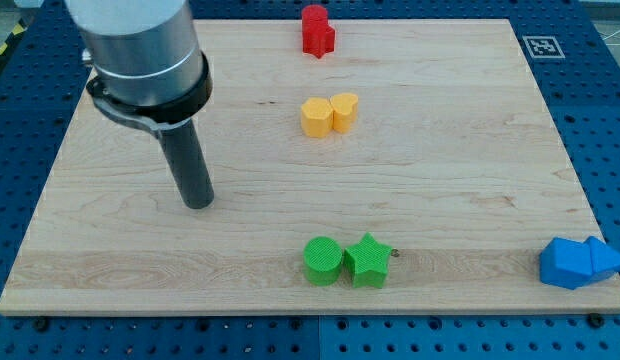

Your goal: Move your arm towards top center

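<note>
My tip (198, 203) rests on the wooden board (470, 150) at the view's left, well apart from every block; the rod carries no jaws, so no jaw state applies. The target zone, top centre, holds the two red blocks (316, 30) at the edge, with the yellow hexagon (316, 118) touching the yellow heart (344, 111) just below. Judged best practice: steer up and rightward on a line passing left of the yellow pair, stopping short of the red blocks
</note>
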Controlling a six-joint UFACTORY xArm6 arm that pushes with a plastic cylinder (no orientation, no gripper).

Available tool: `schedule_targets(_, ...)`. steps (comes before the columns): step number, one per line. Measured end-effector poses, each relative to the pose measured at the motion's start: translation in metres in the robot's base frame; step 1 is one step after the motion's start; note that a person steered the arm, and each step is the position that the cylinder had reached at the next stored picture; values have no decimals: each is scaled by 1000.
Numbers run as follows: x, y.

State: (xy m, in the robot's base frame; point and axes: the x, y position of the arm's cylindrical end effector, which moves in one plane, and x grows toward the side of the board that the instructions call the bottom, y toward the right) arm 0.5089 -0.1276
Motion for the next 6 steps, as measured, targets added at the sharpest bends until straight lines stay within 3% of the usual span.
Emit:
schedule_targets(4,-269,7)
schedule_targets(5,-312,28)
schedule_targets(6,-317,42)
